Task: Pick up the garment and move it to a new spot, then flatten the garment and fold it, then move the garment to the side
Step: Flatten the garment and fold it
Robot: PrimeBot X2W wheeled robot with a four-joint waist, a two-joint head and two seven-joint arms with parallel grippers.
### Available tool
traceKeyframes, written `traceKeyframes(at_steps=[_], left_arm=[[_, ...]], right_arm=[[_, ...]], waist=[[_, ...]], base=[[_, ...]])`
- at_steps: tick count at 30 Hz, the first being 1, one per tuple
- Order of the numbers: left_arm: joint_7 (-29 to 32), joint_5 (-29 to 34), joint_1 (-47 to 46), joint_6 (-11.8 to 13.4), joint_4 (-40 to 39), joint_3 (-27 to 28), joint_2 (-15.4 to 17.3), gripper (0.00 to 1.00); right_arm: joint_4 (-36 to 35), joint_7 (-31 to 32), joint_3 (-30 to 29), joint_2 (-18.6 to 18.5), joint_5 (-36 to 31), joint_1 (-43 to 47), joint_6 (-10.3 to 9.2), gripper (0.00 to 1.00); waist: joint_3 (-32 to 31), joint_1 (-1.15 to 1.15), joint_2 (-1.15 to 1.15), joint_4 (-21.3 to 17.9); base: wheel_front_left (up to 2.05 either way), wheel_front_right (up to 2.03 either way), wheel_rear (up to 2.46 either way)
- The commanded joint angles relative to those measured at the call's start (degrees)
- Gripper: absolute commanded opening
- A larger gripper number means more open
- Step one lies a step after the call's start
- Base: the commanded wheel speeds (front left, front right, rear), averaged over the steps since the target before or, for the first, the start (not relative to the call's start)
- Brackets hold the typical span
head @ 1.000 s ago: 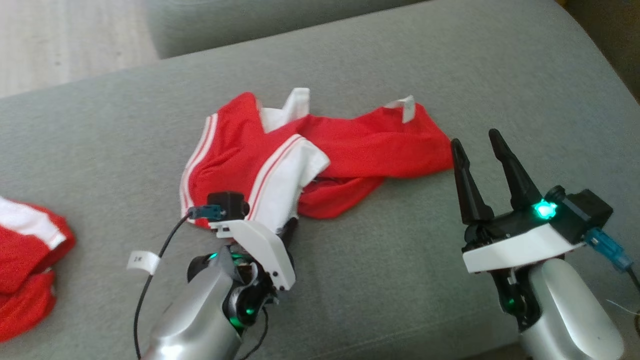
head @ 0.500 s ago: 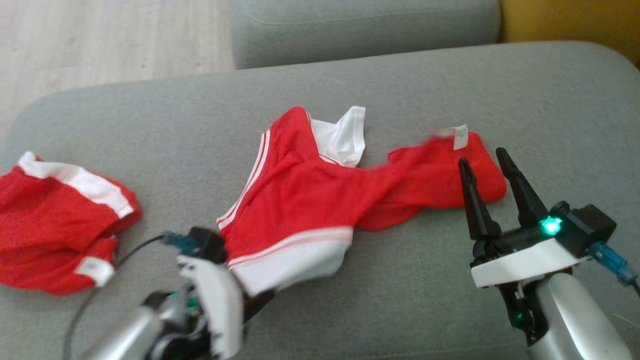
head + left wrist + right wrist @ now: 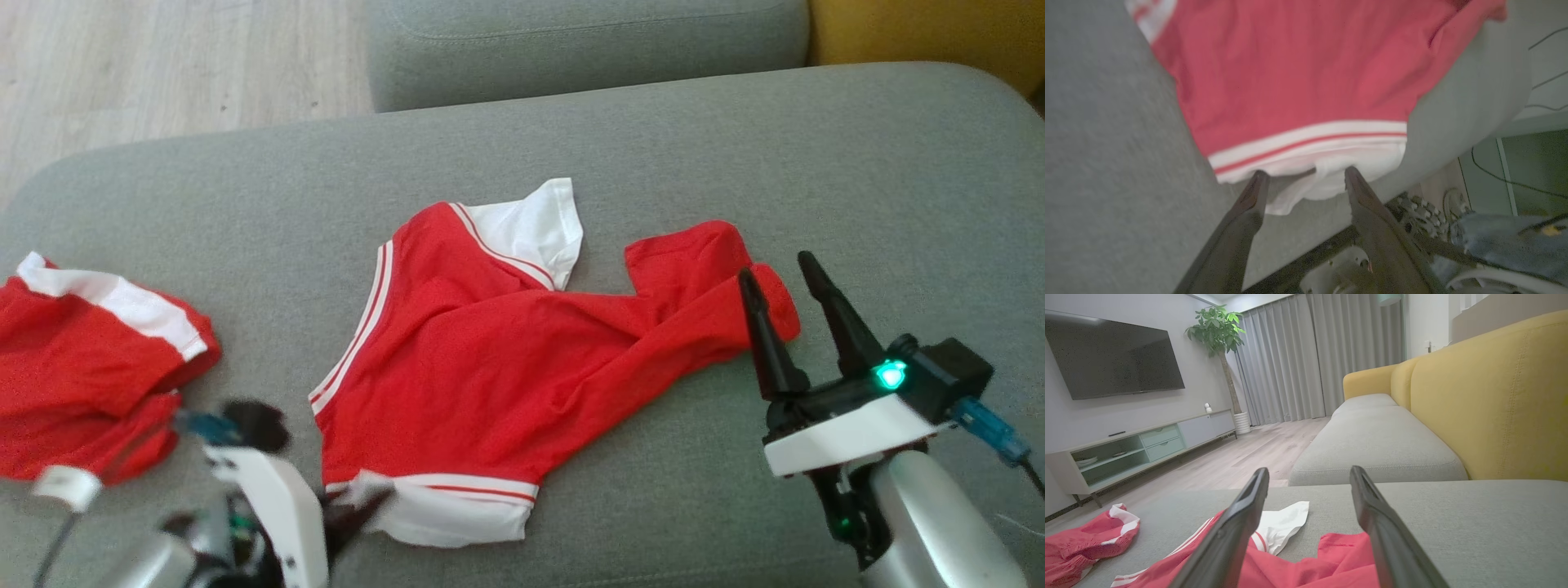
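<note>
The garment (image 3: 473, 367) is red with white striped trim and lies spread on the grey sofa cushion (image 3: 653, 147), its white hem toward the near edge. My left gripper (image 3: 367, 506) is blurred at the lower left, just at that hem. In the left wrist view its fingers stand open (image 3: 1305, 173) with the white hem of the garment (image 3: 1298, 73) lying loose between the tips. My right gripper (image 3: 774, 269) is open above the garment's right end, fingers apart (image 3: 1308, 470) and holding nothing, with the garment (image 3: 1290, 567) below them.
A second red and white garment (image 3: 90, 359) lies bunched at the cushion's left end. A yellow backrest (image 3: 1486, 400) rises on the right and another grey seat (image 3: 1380, 441) continues beyond. The cushion's near edge drops off just behind the left fingers.
My left gripper drew the white hem toward the near edge, then opened and let it go. The garment now lies flatter. The head camera shifted early on; the right gripper stayed open.
</note>
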Motion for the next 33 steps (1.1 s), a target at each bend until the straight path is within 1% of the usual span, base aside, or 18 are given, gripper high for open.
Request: traceKeyframes(at_steps=[1, 3, 5, 8, 12, 15, 17, 18, 23, 26, 31, 33], left_arm=[[-3.4, 1.5, -2.9, 1.0, -3.2, 4.8, 1.6, 1.00], [-7.9, 3.7, -2.4, 3.1, -5.9, 7.1, 2.1, 1.00], [-13.7, 6.5, -1.9, 5.9, -8.4, 9.7, 1.9, 1.00], [-24.1, 10.0, -0.6, 9.7, -11.6, 13.7, -0.3, 1.00], [-36.7, 13.3, 1.5, 12.2, -13.4, 17.1, -4.1, 1.00], [-42.4, 16.2, 2.5, 13.4, -12.7, 17.3, -5.5, 1.00], [-44.4, 18.1, 2.6, 13.7, -11.8, 16.9, -6.2, 1.00], [-45.0, 19.0, 2.6, 13.8, -11.3, 16.6, -6.6, 1.00], [-45.9, 20.6, 1.6, 13.2, -9.0, 14.2, -8.9, 1.00], [-46.0, 21.1, 0.4, 12.7, -8.0, 13.0, -9.8, 1.00], [-46.0, 21.3, -0.7, 12.3, -6.4, 12.2, -10.4, 1.00], [-45.9, 21.2, -0.9, 12.2, -6.0, 12.0, -10.5, 1.00]], right_arm=[[-1.7, -0.5, 0.2, -1.1, 0.3, -1.0, -0.04, 1.00], [-1.8, -0.5, -0.4, -1.2, 0.2, -0.5, -0.04, 1.00], [-1.7, -0.5, -1.0, -1.3, 0.2, -0.1, -0.04, 1.00], [-1.7, -0.5, -1.9, -1.2, 0.0, 0.6, -0.04, 1.00], [-1.5, -0.5, -3.1, -1.4, 0.1, 1.2, -0.04, 1.00], [0.2, -0.3, -3.9, -1.8, 0.6, 1.2, -0.04, 1.00], [2.1, 1.6, -4.5, -1.8, 1.5, 0.5, -0.04, 1.00], [3.5, 3.6, -4.9, -1.8, 2.0, 0.0, -0.04, 1.00], [11.3, 16.6, -7.3, -1.3, 4.4, -4.7, -0.04, 1.00], [15.1, 23.3, -8.9, -0.9, 5.5, -7.7, -0.04, 1.00], [19.2, 32.7, -12.5, 0.1, 7.3, -10.9, -0.04, 1.00], [19.8, 35.1, -14.2, 0.5, 8.6, -11.7, -0.04, 1.00]], waist=[[-0.1, 0.00, 0.00, -0.3], [0.0, 0.00, 0.00, -0.6], [0.1, 0.00, 0.00, -0.8], [0.0, 0.00, 0.00, -0.8], [0.0, 0.00, 0.00, -0.4], [0.1, 0.00, 0.00, 0.1], [0.1, 0.00, 0.00, 0.5], [0.2, 0.00, 0.00, 0.6], [1.1, 0.00, 0.00, 1.4], [1.7, 0.00, 0.00, 2.2], [2.2, 0.00, 0.00, 3.2], [2.4, 0.00, 0.00, 3.5]], base=[[0.00, 0.00, 0.00], [0.00, 0.00, 0.00], [0.00, 0.00, 0.00], [0.00, 0.00, 0.00], [0.00, 0.00, 0.00], [0.00, 0.00, 0.00], [0.00, 0.00, 0.00], [0.00, 0.00, 0.00], [0.00, 0.00, 0.00], [0.00, 0.00, 0.00], [0.00, 0.00, 0.00], [0.00, 0.00, 0.00]])
